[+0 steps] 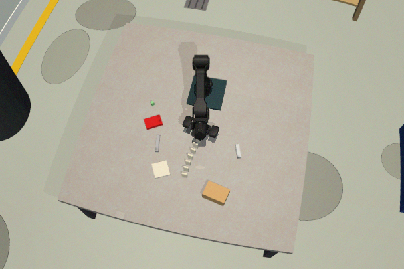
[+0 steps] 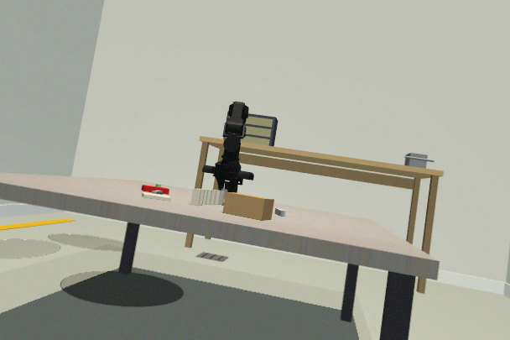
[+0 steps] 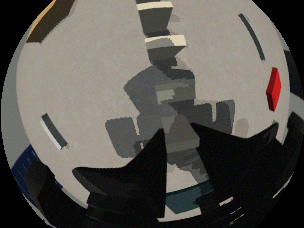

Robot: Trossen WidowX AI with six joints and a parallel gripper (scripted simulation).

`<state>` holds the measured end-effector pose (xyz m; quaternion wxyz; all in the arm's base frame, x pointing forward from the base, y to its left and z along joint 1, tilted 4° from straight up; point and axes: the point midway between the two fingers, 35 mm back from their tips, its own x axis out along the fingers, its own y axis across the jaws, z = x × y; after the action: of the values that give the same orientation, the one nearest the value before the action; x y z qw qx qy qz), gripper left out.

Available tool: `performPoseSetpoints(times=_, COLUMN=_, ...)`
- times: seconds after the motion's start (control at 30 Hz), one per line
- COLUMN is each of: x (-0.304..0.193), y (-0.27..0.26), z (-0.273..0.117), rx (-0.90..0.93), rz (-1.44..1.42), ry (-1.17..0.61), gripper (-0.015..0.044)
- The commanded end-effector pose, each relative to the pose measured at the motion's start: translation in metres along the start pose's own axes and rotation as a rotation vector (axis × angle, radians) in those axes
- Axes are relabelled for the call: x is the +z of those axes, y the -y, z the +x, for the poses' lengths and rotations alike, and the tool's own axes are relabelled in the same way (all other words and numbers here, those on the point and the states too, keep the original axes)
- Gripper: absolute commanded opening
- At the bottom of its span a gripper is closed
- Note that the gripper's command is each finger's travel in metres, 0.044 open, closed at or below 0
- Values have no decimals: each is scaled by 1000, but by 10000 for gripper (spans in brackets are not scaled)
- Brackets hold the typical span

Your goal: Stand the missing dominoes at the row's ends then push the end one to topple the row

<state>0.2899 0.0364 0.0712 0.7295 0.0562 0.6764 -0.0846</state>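
A slanting row of several cream dominoes (image 1: 188,162) (image 2: 202,197) stands upright on the table, running from just in front of the gripper toward the table's front. In the wrist view its nearest dominoes (image 3: 165,48) show at the top centre, and the closest one (image 3: 175,94) lies in the gripper's shadow. My gripper (image 2: 228,189) (image 3: 176,130) is shut on a domino (image 3: 181,141), shaded grey between the fingertips, in line with the row's arm-side end. In the top view the gripper body hides the fingertips. Whether the held domino touches the table cannot be told.
An orange-brown box (image 1: 216,192) (image 2: 247,206) lies right of the row's far end. A whitish bar (image 1: 238,151) (image 2: 280,211) (image 3: 53,132) lies right of the gripper. A cream tile (image 1: 161,169), grey bar (image 1: 157,143), red box (image 1: 153,121) (image 3: 273,90) and green cube (image 1: 152,103) lie left.
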Motion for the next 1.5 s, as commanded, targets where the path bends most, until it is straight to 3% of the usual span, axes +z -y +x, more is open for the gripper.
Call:
performPoseSetpoints(times=0.0, x=0, y=-1, z=1, rx=6, rz=-4, ry=0, gripper=107)
performPoseSetpoints(times=0.17, x=0, y=-1, z=1, rx=6, rz=-4, ry=0, gripper=107)
performPoseSetpoints(times=0.6, x=0, y=-1, z=1, rx=6, rz=-4, ry=0, gripper=440)
performPoseSetpoints(times=0.73, x=2, y=-1, z=-8, rx=7, rz=-1, ry=4, gripper=440)
performPoseSetpoints(times=1.03, x=2, y=0, z=-121, rx=3, rz=2, ry=3, gripper=440)
performPoseSetpoints(times=1.17, x=0, y=1, z=-129, rx=1, rz=0, ry=0, gripper=440)
performPoseSetpoints(times=1.27, x=-3, y=0, z=-123, rx=2, rz=-144, ry=0, gripper=361)
performPoseSetpoints(times=1.47, x=-16, y=0, z=-100, rx=4, rz=-738, ry=0, gripper=204)
